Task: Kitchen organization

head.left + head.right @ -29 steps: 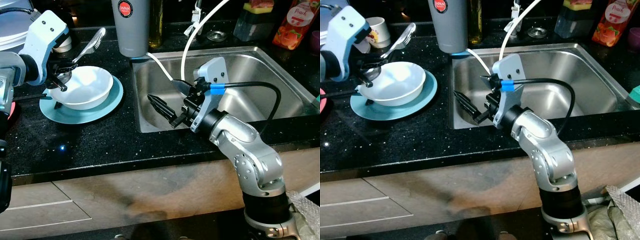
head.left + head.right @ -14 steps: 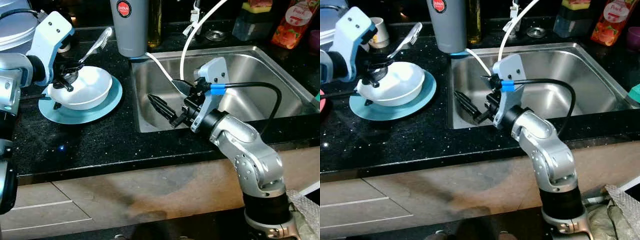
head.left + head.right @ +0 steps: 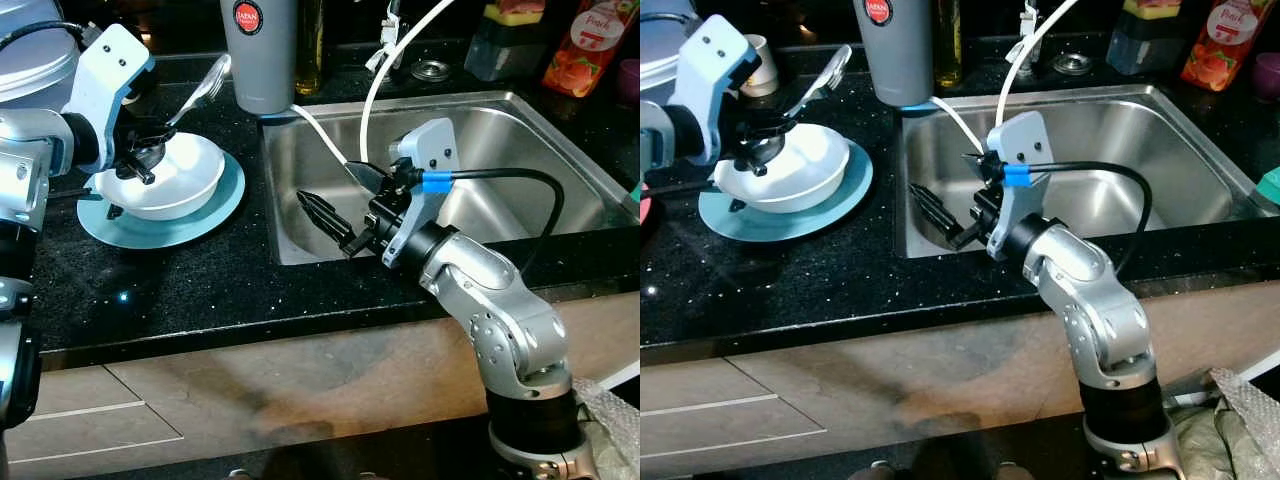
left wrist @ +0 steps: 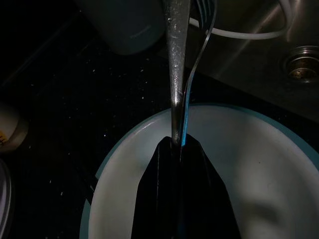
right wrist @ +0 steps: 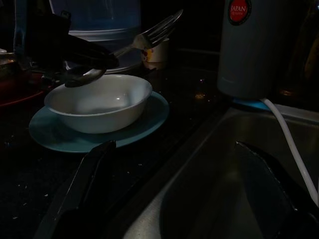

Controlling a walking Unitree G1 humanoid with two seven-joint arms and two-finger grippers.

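A white bowl [image 3: 185,170] sits on a light blue plate [image 3: 215,210] on the black counter, left of the sink. Over the bowl's back left rim, my left gripper [image 3: 140,155] is shut on a metal fork [image 3: 200,85] whose tines point up and back toward the grey tumbler. A spoon's bowl [image 5: 84,74] shows just under the left gripper's fingers, apparently held along with the fork. In the left wrist view the fork [image 4: 177,74] runs out from between the black fingers above the white bowl [image 4: 249,169]. My right gripper [image 3: 340,195] hangs open over the sink's left side, holding nothing.
The steel sink [image 3: 500,120] takes up the right half, with a white hose [image 3: 375,90] curving into it. A grey tumbler [image 3: 258,50] stands behind the sink's left corner. A mug [image 3: 758,62], a sponge holder [image 3: 505,40] and a peach bottle [image 3: 590,45] line the back.
My left gripper has shifted slightly right over the bowl with the fork, whose tines now sit nearer the tumbler. The right arm has stayed put.
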